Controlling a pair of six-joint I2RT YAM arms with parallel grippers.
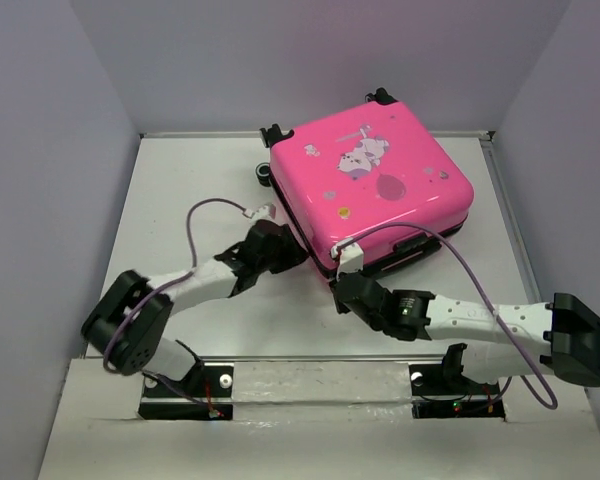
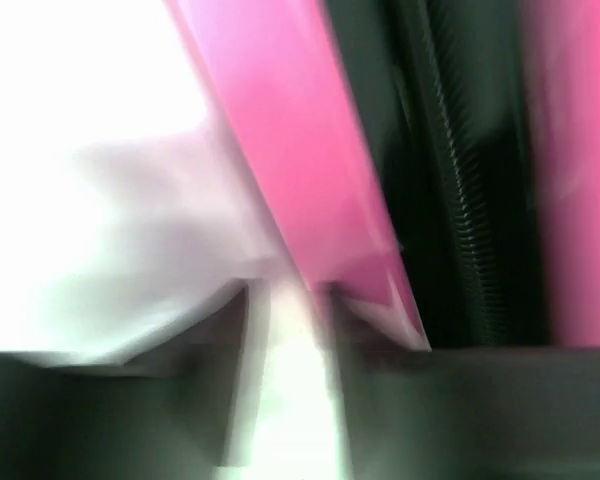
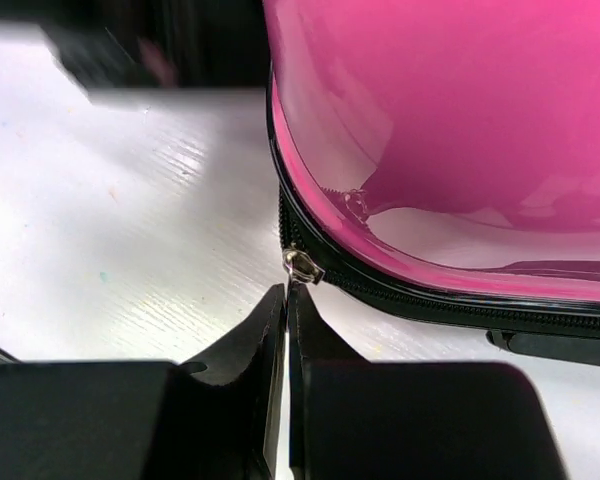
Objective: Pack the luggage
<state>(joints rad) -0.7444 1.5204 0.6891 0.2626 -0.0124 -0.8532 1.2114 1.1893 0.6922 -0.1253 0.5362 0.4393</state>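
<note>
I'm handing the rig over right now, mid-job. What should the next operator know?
Left gripper: jaws slightly apart at the suitcase's left edge, holding nothing; the wrist view is blurred.
Right gripper: jaws shut on the zip pull at the near corner.
Suitcase: flat on the table, lid down.
Done: lid closed.
To do: run the zip round; how far it is zipped cannot be told.

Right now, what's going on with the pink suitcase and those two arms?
Two robot arms are working on the pink luggage, which lies flat on the table with its lid down. The right arm's fingers are shut at its near corner, seemingly pinching the zipper pull. The left arm's fingers sit against its left side by the zipper seam, slightly apart; that view is blurred.
</note>
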